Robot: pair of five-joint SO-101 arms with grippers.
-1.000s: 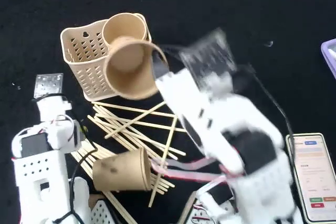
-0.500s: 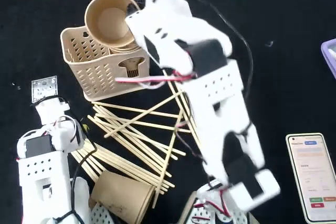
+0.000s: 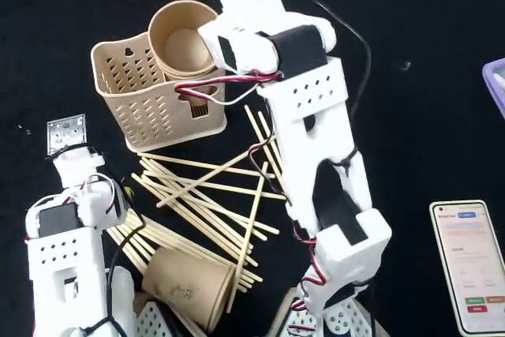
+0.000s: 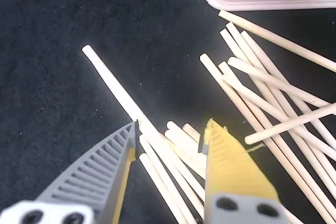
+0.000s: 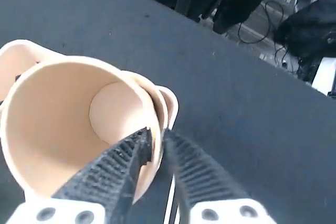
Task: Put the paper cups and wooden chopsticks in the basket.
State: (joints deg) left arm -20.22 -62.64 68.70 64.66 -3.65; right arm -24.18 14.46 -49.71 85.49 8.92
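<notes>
Right wrist view: claw (image 5: 156, 135) tight on paper cup (image 5: 68, 114) rim

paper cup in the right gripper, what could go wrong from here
The tan paper cup, pinched by its rim in the right gripper, sits nested inside another cup in the beige slotted basket; released, it might tip out. The arm's red and white wires drape across the basket's front and could snag it on retreat.
</notes>
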